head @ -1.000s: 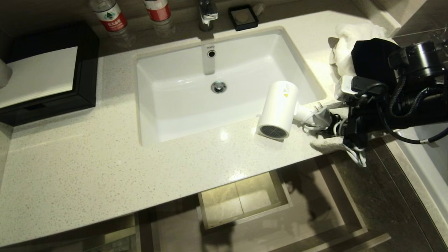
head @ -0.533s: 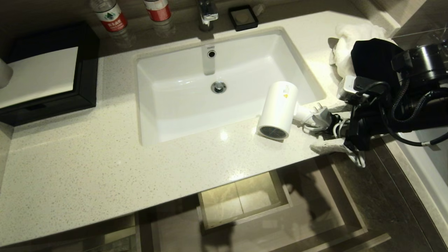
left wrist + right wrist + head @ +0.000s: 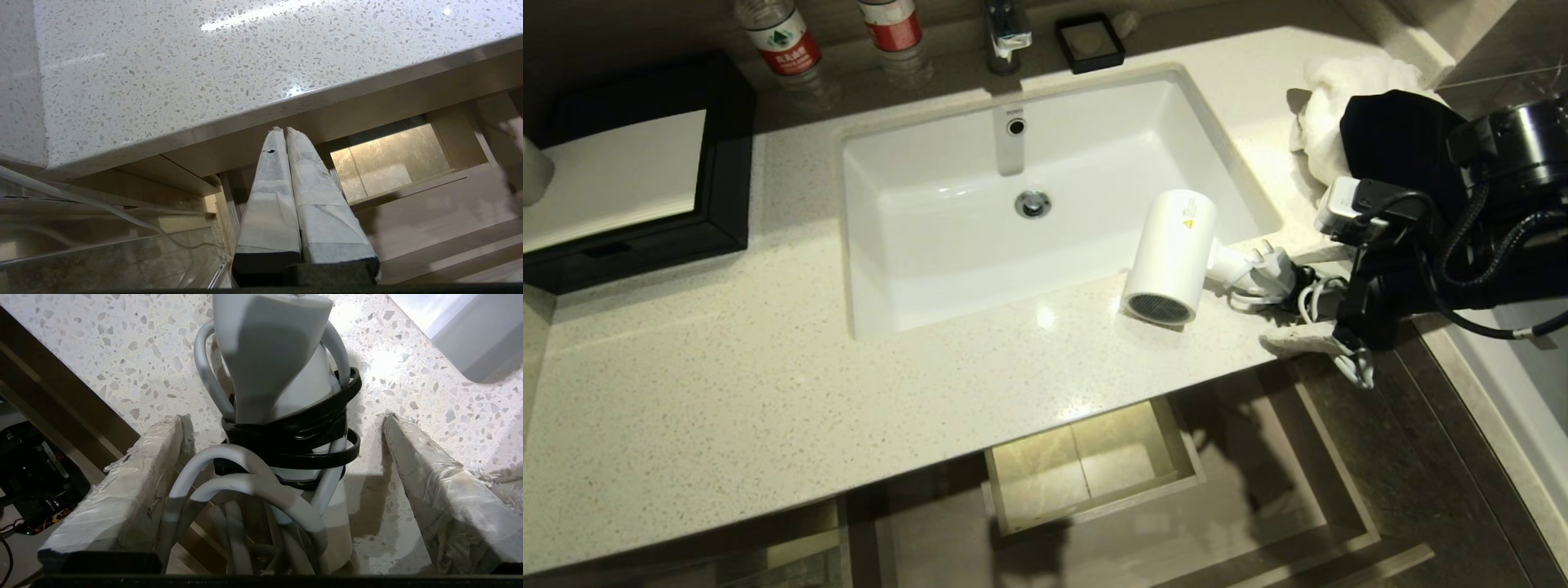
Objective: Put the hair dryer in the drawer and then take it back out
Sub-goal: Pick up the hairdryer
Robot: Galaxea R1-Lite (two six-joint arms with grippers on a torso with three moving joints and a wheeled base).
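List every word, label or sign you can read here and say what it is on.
"TOYO": small print on the sink back wall, above the overflow hole; barely legible.
Yellow warning triangle: sticker on the hair dryer; no readable text.
Red-and-white labels on the two bottles: print too small to read.
Nothing readable in either wrist view.

We're in a bathroom, likely hotel: white sink (image 3: 1045, 204) sunk in a speckled stone surface (image 3: 768, 392), faucet (image 3: 1006, 33) behind it, bottled water (image 3: 776, 37), soap dish (image 3: 1089, 39), towel (image 3: 1339, 98), tiled floor (image 3: 1421, 490) below.
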